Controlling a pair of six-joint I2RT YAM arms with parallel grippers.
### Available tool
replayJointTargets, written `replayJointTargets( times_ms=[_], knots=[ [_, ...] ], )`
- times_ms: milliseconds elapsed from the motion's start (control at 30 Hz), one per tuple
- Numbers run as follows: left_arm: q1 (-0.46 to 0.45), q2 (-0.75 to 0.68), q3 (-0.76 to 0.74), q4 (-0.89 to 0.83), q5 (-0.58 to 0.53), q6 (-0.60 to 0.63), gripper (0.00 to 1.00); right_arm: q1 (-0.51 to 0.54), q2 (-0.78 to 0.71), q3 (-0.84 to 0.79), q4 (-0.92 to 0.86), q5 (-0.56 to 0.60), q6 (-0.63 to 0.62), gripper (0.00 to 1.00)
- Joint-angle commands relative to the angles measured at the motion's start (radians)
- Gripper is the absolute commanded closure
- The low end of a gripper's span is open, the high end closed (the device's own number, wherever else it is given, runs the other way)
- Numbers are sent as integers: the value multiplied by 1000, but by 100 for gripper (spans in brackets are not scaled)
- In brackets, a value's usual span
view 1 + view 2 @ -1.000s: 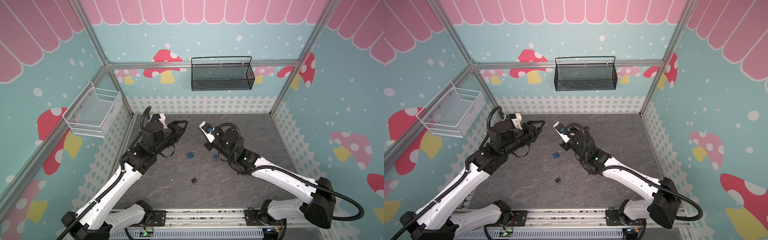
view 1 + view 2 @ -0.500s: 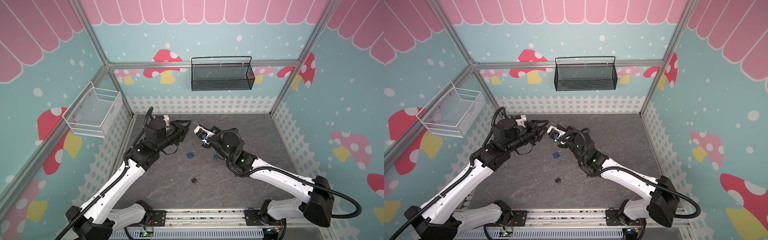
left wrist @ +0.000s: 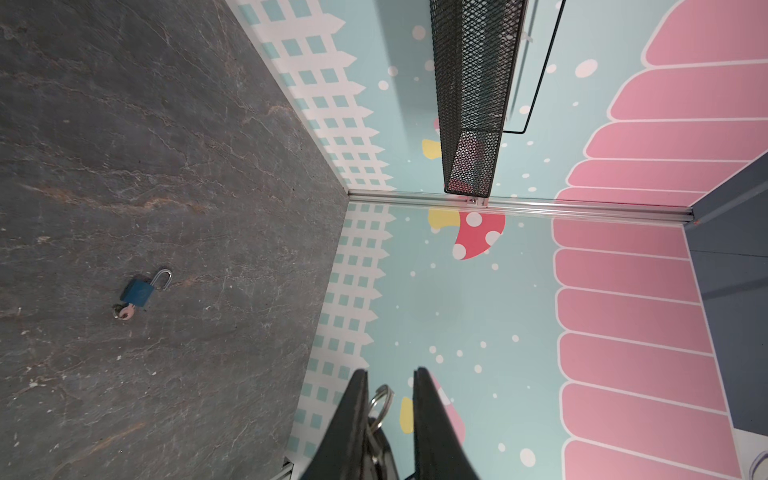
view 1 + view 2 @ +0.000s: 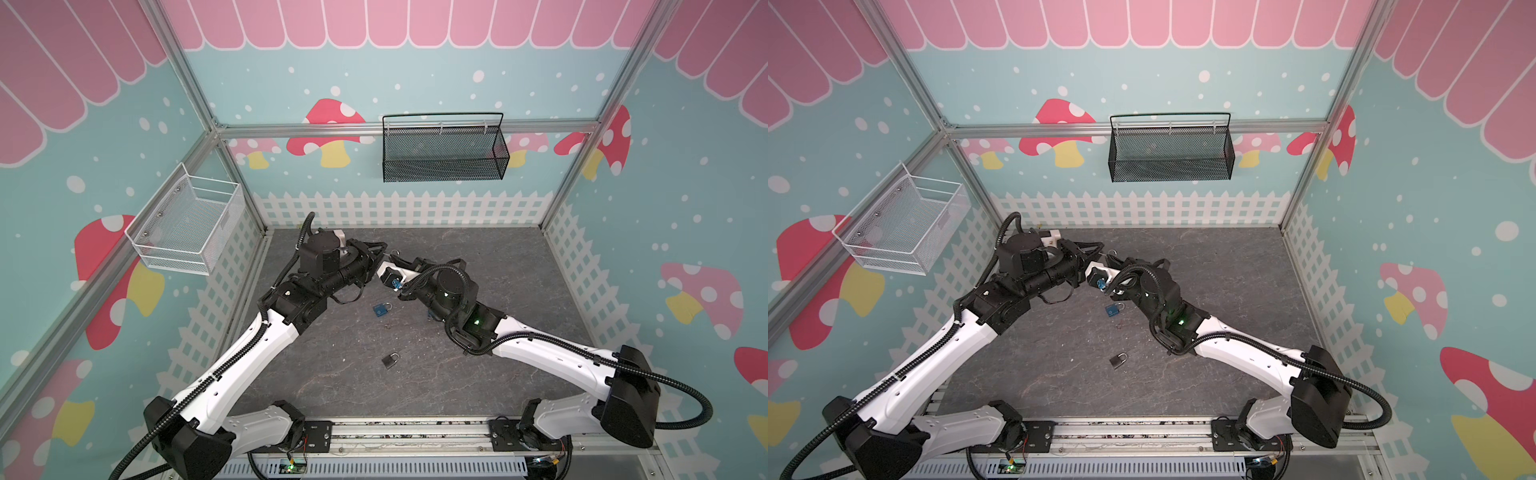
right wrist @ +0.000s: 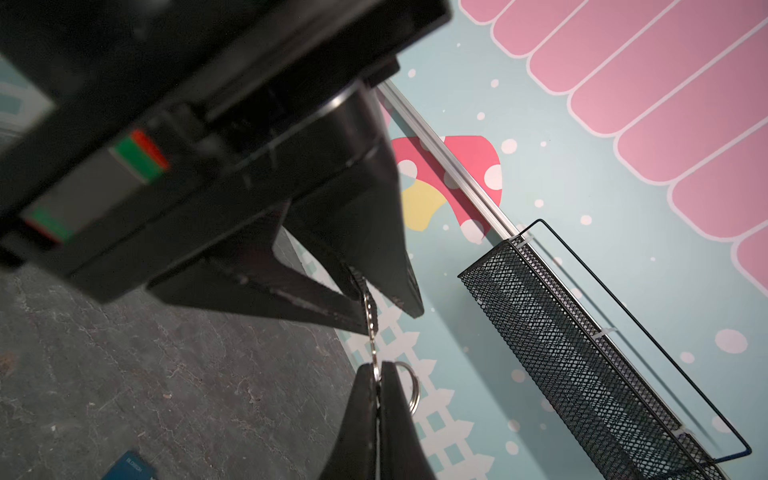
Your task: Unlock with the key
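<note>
A robot test cell in a lab, dressed up as a toy garden. Bare aluminium framing [image 4: 198,104] holds printed panels: pink scalloped eaves [image 4: 374,25], red mushrooms [image 4: 328,124] and a white picket fence [image 4: 395,208] on pale teal. The floor is a dark slate-look mat [image 4: 478,374]. At the near edge a metal rail [image 4: 399,432] carries 2 machines, the left arm [image 4: 249,353] and the right arm [image 4: 548,349], beside a lit circuit board [image 4: 293,469]. A black mesh basket [image 4: 442,160] hangs on the far wall, a white wire basket [image 4: 187,224] on the left wall.
</note>
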Motion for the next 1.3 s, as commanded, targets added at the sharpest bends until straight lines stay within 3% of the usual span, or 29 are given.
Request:
replayJointTargets(
  times_ms=[0, 433, 667, 1067, 1267],
  knots=[
    [-2, 4, 32, 2, 14, -13, 84, 9, 18, 12, 31, 21, -56, 100],
    [2, 26, 29, 0, 21, 11, 100, 18, 19, 23, 32, 45, -102, 100],
    [8, 26, 16, 31, 20, 35, 100, 20, 3, 31, 30, 39, -96, 100],
    [34, 9, -6, 145, 45, 168, 100, 19, -64, 72, -61, -4, 10, 64],
    [96, 9, -53, 276, 186, 325, 100, 2, -110, 164, -325, -129, 293, 50]
  ],
)
